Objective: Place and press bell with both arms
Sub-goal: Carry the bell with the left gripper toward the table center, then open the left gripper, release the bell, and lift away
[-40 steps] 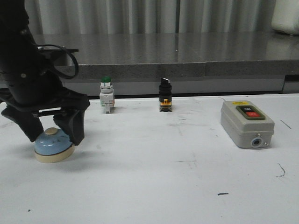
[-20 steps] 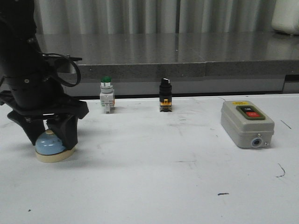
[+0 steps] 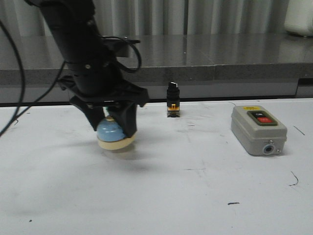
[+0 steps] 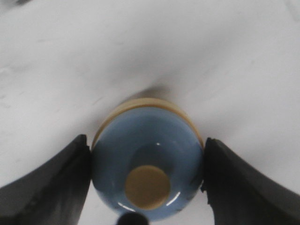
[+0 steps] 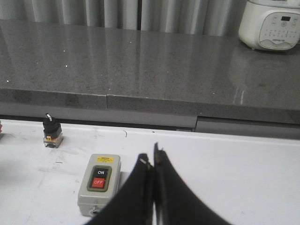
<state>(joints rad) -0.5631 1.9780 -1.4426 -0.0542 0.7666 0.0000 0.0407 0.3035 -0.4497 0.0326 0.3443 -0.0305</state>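
Bell (image 3: 115, 134): a light-blue dome on a cream round base, cream knob on top, upright, seemingly held just above the white worktop (image 3: 195, 196) with its shadow beneath, left of the middle. Left arm (image 3: 80, 49) slants down over it, and its fingers (image 4: 54, 187) clamp the dome from both sides, touching it. Right fingers (image 5: 151, 187) are pressed together on nothing, high above the worktop.
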